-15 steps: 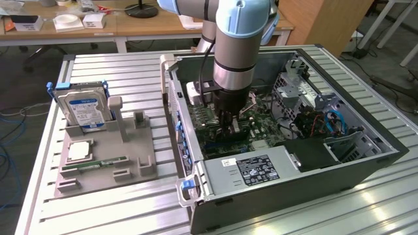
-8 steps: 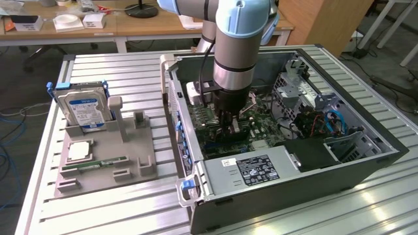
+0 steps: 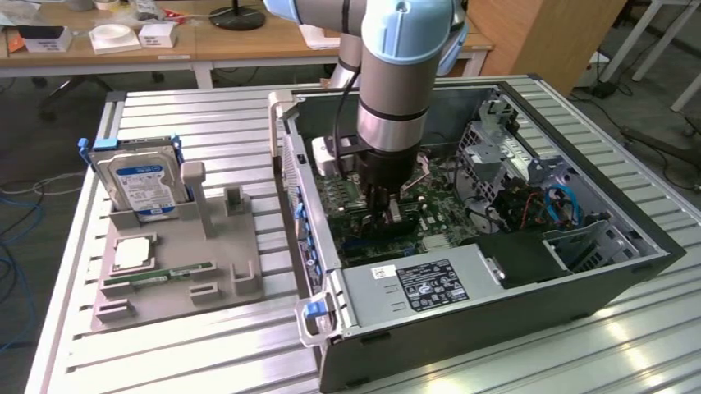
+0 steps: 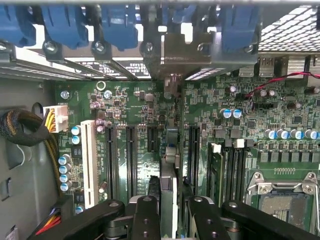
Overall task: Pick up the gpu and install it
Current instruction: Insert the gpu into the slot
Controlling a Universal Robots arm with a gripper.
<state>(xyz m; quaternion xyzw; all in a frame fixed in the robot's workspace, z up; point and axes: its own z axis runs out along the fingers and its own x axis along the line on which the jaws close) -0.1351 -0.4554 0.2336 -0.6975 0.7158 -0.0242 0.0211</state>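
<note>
The gpu (image 4: 170,165) stands on edge among the motherboard (image 4: 145,135) expansion slots, seen edge-on in the wrist view — its metal end bracket (image 4: 172,55) reaches up to the blue retention clips (image 4: 112,25) at the case's rear wall. We see our claw (image 4: 170,210) clamped on the gpu, one black finger (image 4: 145,220) on each side of the card. In the exterior view the arm (image 3: 400,74) reaches straight down into the open computer case (image 3: 482,312). On the surface (image 3: 164,361) towards the exterior view's left sits a grey holder (image 3: 219,283) — it carries a hard drive (image 3: 140,182) and a memory stick (image 3: 159,274).
</note>
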